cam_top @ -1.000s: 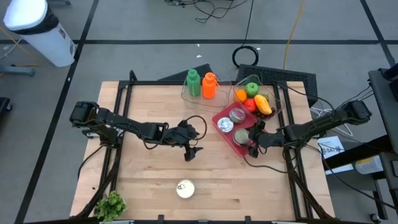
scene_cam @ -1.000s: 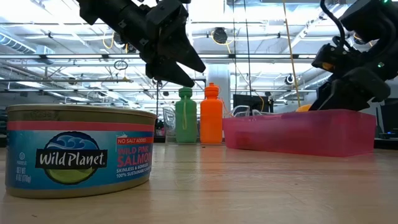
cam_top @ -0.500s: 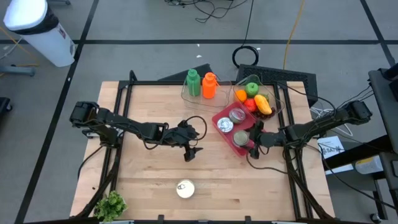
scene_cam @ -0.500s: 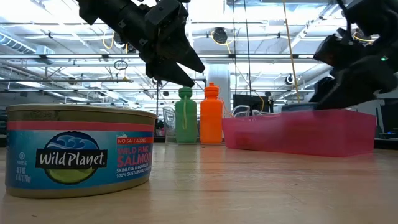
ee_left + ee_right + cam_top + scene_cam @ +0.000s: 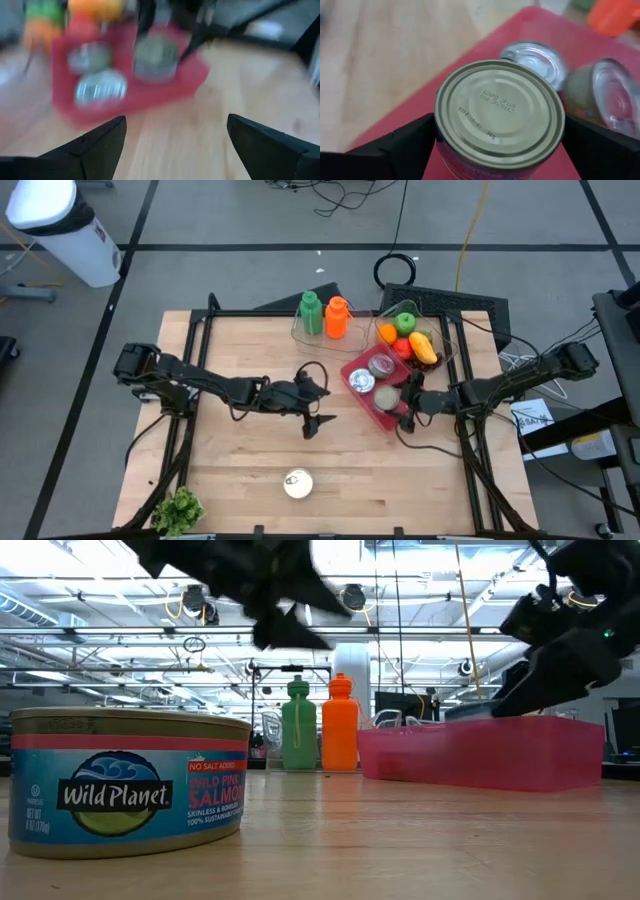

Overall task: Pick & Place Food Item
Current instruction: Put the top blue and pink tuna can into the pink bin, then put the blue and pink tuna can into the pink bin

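A red tray [image 5: 349,368] at the table's right holds three cans. The nearest of them [image 5: 500,112] is held up off the tray floor, and my right gripper [image 5: 405,406] is open with one finger on each side of it. My left gripper [image 5: 318,424] hangs open over the middle of the table with nothing between its fingers and faces the tray [image 5: 150,95]. A Wild Planet salmon can [image 5: 297,483] stands upright on the wood near the front edge and fills the left of the low view [image 5: 125,785]. My right gripper has its fingers [image 5: 405,145] close along the can's two sides [image 5: 442,142], coming slanting down from the table's right. The can is lifted off the tray floor. The fingers hold it.
A green bottle [image 5: 311,313] and an orange bottle [image 5: 337,317] stand at the far edge. A clear bowl of fruit [image 5: 410,340] sits behind the tray. A leafy green item [image 5: 178,510] lies at the near left corner. Bare wood lies between the tray and the salmon can.
My left gripper has tipped its fingers upward and swung them a little toward the tray, while the arm has stayed where it was. My right gripper has tipped up slightly over the tray. The can has risen with the gripper.
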`<act>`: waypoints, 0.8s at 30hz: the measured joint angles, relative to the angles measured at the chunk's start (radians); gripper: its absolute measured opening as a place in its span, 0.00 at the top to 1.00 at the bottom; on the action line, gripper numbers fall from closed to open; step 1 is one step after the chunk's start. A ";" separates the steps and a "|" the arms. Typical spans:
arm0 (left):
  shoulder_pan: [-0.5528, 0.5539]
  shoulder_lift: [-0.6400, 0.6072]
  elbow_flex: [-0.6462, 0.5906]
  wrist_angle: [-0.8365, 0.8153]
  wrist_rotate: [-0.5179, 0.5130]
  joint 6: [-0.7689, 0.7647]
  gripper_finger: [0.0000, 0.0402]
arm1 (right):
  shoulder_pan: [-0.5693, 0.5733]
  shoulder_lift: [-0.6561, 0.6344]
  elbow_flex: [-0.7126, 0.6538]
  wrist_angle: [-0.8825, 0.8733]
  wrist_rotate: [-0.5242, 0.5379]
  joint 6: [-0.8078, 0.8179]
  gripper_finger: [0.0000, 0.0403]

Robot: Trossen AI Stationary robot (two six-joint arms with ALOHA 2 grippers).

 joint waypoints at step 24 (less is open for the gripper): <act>0.006 0.332 0.263 0.121 0.144 0.125 0.11 | -0.025 0.047 0.002 0.002 -0.044 0.007 0.02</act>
